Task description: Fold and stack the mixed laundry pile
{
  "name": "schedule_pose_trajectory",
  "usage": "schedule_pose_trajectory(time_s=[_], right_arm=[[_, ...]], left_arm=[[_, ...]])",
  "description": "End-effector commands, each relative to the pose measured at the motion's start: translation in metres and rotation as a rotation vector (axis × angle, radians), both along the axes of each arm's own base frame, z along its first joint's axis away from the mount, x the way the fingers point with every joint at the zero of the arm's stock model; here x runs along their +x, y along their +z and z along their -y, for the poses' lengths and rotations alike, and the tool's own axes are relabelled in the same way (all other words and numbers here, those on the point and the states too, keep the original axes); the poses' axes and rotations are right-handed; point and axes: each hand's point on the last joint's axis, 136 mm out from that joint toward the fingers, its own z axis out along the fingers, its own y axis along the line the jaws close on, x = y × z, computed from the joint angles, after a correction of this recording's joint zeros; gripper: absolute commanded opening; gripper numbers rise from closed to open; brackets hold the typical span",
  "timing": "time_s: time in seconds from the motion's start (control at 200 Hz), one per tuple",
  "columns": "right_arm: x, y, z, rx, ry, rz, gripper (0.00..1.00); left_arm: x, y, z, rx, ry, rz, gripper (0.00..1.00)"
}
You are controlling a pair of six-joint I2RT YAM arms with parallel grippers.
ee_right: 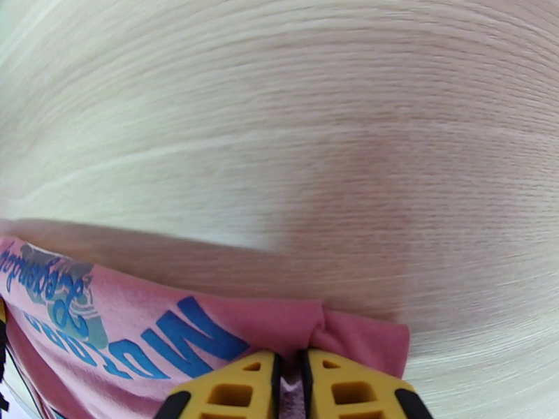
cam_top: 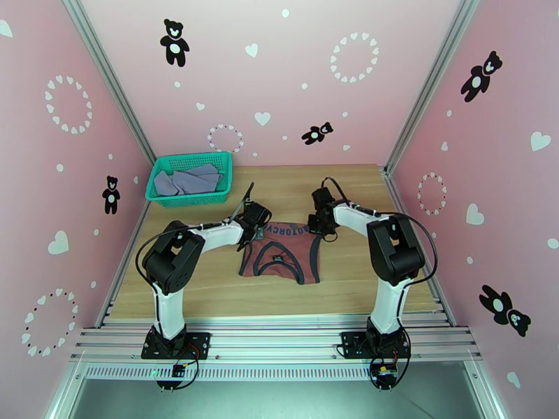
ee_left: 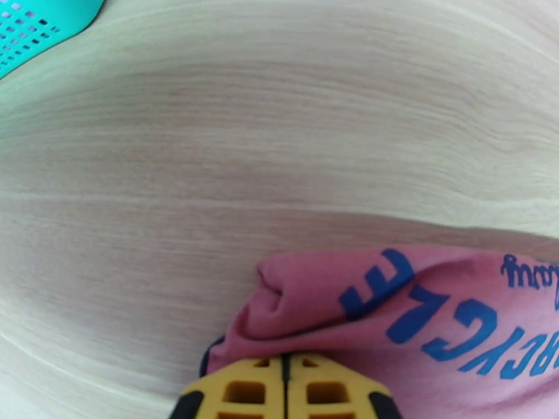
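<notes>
You see two garments: one rust-red, navy-trimmed tank top (cam_top: 279,251) mid-table, far corners pinched in the closed left gripper (ee_left: 285,371) and right gripper (ee_right: 290,382); one grey shirt (cam_top: 187,181) crumpled in the single far-left teal basket (cam_top: 189,197).

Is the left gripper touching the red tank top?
Touching. The left wrist view shows the left gripper shut on a bunched corner of the tank top.

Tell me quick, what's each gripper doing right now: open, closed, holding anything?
Left gripper: closed, pinching one corner of the rust-red tank top.
Right gripper: closed, pinching the tank top's other corner.
</notes>
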Motion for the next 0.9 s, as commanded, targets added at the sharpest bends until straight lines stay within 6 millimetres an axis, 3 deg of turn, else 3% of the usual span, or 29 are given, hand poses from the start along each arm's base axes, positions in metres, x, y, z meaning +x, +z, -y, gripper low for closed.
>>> schedule_pose_trajectory(time_s=[0.0, 0.09, 0.205, 0.385, 0.46, 0.58, 0.746, 0.896], right_arm=[[-0.011, -0.031, 0.033, -0.129, -0.1, -0.063, 0.19], [-0.01, -0.016, 0.027, -0.1, -0.07, -0.033, 0.22], [-0.01, 0.013, 0.023, -0.072, -0.018, 0.006, 0.31], [-0.01, 0.067, 0.017, -0.064, 0.118, 0.074, 0.59], [-0.015, 0.077, 0.015, -0.071, 0.186, 0.072, 0.69], [-0.021, 0.067, 0.012, -0.071, 0.241, 0.023, 0.79], [-0.038, 0.032, 0.004, 0.015, 0.172, -0.063, 0.79], [-0.065, 0.009, -0.002, 0.106, 0.103, -0.093, 0.8]], left_arm=[[-0.012, -0.02, -0.007, 0.029, -0.05, -0.065, 0.1], [-0.006, 0.004, 0.001, -0.002, -0.077, -0.027, 0.13], [0.004, 0.05, 0.009, -0.03, -0.105, 0.041, 0.2], [0.003, 0.123, 0.006, -0.044, -0.12, 0.139, 0.53], [-0.005, 0.138, -0.006, -0.028, -0.087, 0.144, 0.67], [-0.018, 0.126, -0.019, 0.003, -0.046, 0.078, 0.71], [-0.016, 0.082, -0.007, -0.055, -0.034, -0.004, 0.71], [-0.01, 0.054, -0.003, -0.051, -0.005, -0.051, 0.72]])
